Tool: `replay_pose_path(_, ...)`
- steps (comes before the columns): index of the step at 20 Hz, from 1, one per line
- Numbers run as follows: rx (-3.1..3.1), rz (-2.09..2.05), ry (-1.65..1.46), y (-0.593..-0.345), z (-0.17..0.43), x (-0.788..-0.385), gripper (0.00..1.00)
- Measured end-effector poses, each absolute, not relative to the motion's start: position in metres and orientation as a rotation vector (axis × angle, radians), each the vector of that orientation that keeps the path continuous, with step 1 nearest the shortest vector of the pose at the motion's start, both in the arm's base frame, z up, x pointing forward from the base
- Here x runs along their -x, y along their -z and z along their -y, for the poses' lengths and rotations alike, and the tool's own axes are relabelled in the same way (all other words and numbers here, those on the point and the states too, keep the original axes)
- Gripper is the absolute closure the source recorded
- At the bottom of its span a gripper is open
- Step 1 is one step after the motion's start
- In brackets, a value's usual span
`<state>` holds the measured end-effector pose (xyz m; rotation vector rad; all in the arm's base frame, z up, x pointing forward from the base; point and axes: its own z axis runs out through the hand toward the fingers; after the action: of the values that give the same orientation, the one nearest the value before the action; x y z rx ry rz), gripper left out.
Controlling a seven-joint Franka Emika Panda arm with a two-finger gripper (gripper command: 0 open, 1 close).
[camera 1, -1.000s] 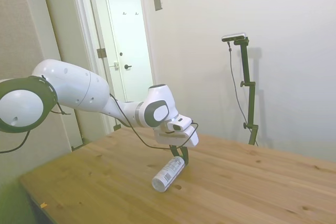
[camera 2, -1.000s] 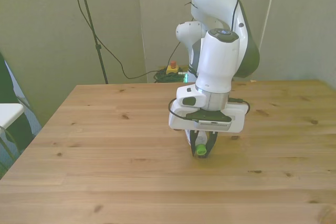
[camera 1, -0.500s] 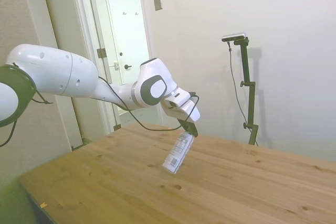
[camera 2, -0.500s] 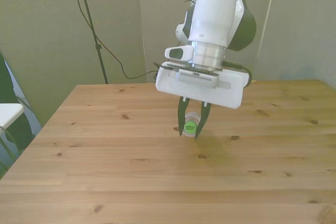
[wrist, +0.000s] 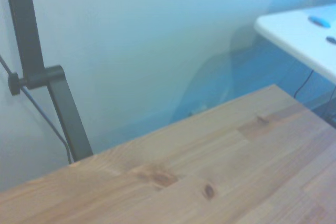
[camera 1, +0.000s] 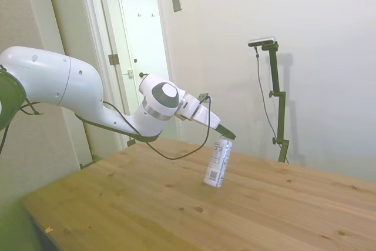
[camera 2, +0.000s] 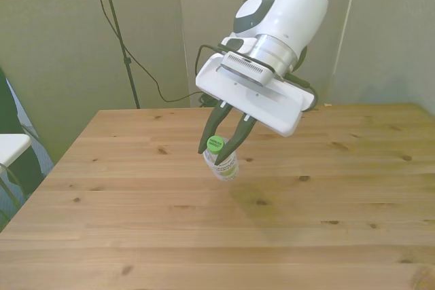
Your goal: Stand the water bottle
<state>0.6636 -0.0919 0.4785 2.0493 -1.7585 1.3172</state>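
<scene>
Table (camera 1: pixel 282 216): pale wooden planks with dark knots; the near half is bare wood in the side view; the wrist view shows only a blurred stretch of its top (wrist: pixel 220 182) with a wall behind.
Water bottle (camera 1: pixel 218 161): small, clear, white label with dark print; nearly upright, leaning a little with the cap end away from the arm's side; it sits about mid-table, well in from every edge of the table; in the side view its base is at or just above the table top, and contact cannot be told; in the front view (camera 2: pixel 221 159) the green cap faces the camera and the body slants down behind it.
Gripper (camera 1: pixel 225 135): the dark fingers are clamped on the bottle's neck just under the cap; in the front view (camera 2: pixel 225 142) one finger lies on each side of the green cap.
Arm (camera 1: pixel 88 98): white; it stretches low over the table's far side toward the bottle, a black cable looping beneath the wrist.
Door (camera 1: pixel 138 45): pale, shut, in the wall beyond the table, behind the arm.
</scene>
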Motion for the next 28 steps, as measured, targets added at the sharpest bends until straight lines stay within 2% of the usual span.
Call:
replay_pose_path(3,-1.952,1.775,-1.433,-0.470,0.078,-0.665,1.00)
replay_pose_path(10,-1.745,1.828,-1.556,-0.433,0.065,-0.677,1.00)
replay_pose_path(18,-1.453,1.894,-1.738,-0.432,0.068,-0.699,1.00)
replay_pose_path(22,-1.369,1.895,-1.764,-0.425,0.066,-0.712,1.00)
replay_pose_path(26,-1.323,1.895,-1.791,-0.429,0.064,-0.726,1.00)
replay_pose_path(28,-1.328,1.890,-1.782,-0.421,0.064,-0.728,1.00)
